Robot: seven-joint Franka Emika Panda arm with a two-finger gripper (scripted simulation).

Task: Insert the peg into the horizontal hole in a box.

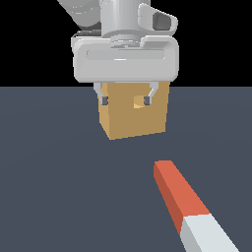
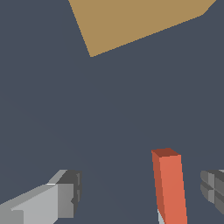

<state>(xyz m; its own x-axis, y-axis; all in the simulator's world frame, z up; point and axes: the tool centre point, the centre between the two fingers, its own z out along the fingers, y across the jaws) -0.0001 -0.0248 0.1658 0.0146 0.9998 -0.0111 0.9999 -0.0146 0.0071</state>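
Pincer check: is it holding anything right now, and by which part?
Nothing is held. The pincer is open and empty; the peg lies on the floor, apart from it.

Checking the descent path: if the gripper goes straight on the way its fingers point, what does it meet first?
Probably bare floor: the open gripper points down, with the peg near one finger, so depth is uncertain.

The box (image 1: 133,118) looked like plain matt cardboard, smooth and unprinted. The peg (image 1: 189,206) had a flat, matt, paint-like finish on both its orange-red and white halves. The tool (image 1: 126,101) appeared as smooth, pale grey plastic with darker pads (image 2: 72,192). The counter (image 1: 59,187) was uniformly matt slate.
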